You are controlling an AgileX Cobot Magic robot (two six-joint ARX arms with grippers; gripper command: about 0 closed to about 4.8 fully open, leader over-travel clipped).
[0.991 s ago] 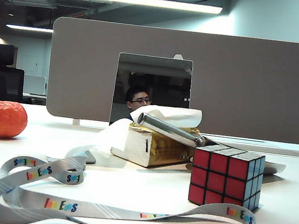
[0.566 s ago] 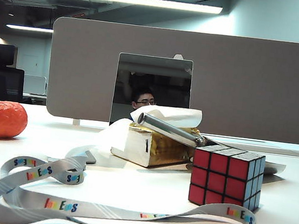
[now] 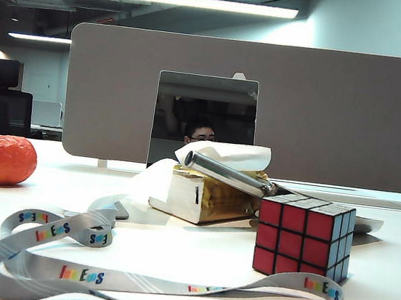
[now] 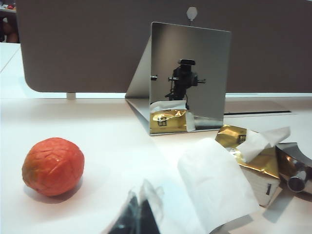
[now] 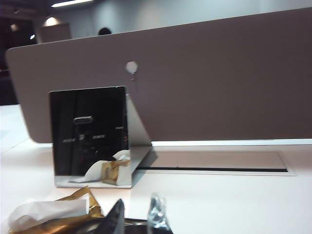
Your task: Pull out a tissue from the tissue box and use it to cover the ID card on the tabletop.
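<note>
Tissue [image 4: 214, 183] — draped beside tissue box [image 4: 248, 158], likely covering card; final step. Left claw [image 4: 141, 214] closed, empty; right claw [image 5: 136, 217] parted, empty — retreat next.

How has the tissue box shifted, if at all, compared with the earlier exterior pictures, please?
No. The tissue box keeps its place just left of and behind the Rubik's cube, with the metal tube lying across its top as before.

Outside camera sits low at counter [image 3: 173, 253] level, close, facing the grey partition [image 3: 336, 115]. Both my wrist cameras face the same partition from low down. All three share the gold tissue box [image 3: 206, 194] and the mirror stand [image 4: 187, 78].
</note>
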